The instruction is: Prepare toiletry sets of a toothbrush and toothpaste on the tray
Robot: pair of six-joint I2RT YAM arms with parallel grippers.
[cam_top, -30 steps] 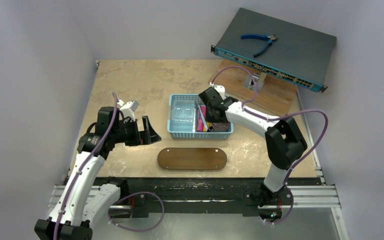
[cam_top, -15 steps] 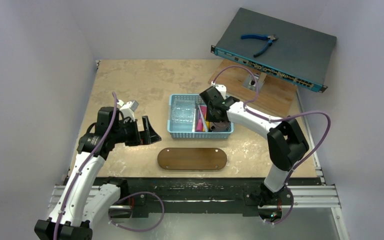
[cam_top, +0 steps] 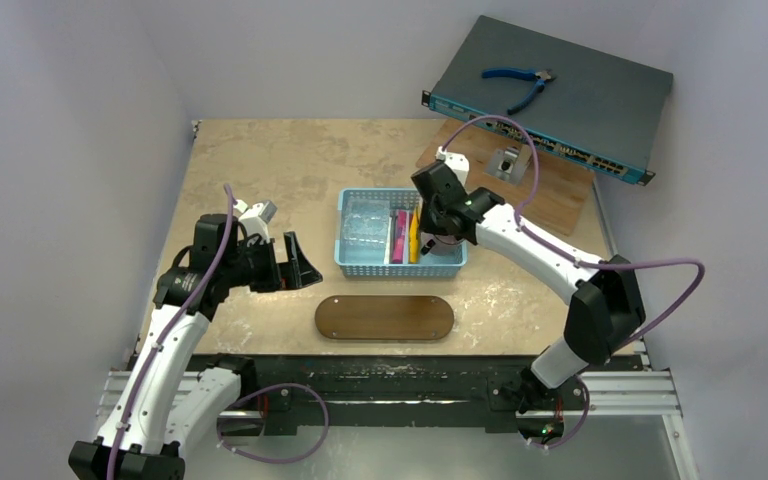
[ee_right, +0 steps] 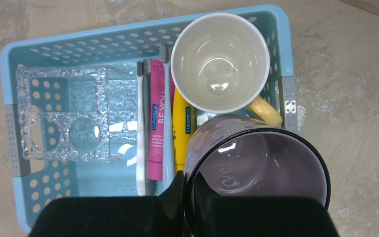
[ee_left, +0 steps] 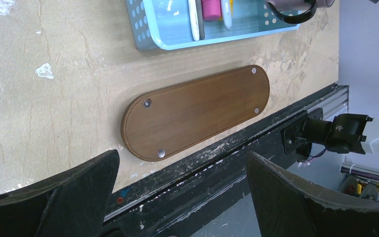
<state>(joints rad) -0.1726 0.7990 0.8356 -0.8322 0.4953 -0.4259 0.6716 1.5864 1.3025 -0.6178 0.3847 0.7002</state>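
Observation:
A pink tube (ee_right: pixel 156 118) and a yellow tube (ee_right: pixel 181 133) lie side by side in the light-blue basket (ee_right: pixel 128 29), with a white brush (ee_right: pixel 140 133) and a grey brush (ee_right: pixel 168 123) alongside. My right gripper (ee_right: pixel 188 195) is shut on the rim of the purple cup (ee_right: pixel 256 168) over the basket's right end. In the top view the dark oval tray (cam_top: pixel 384 318) lies bare in front of the basket (cam_top: pixel 352 262). My left gripper (cam_top: pixel 300 263) hangs open, left of the tray (ee_left: pixel 197 111), holding nothing.
A cream cup (ee_right: pixel 220 61) stands in the basket's far right corner, beside the purple cup. A clear plastic piece (ee_right: pixel 69 113) fills the basket's left half. A lighter wooden board (cam_top: pixel 550 190) and a dark box with blue pliers (cam_top: pixel 520 85) sit at the back right.
My right gripper has shut on the purple cup's rim, and its arm has risen, uncovering the tubes. The left arm has stayed still.

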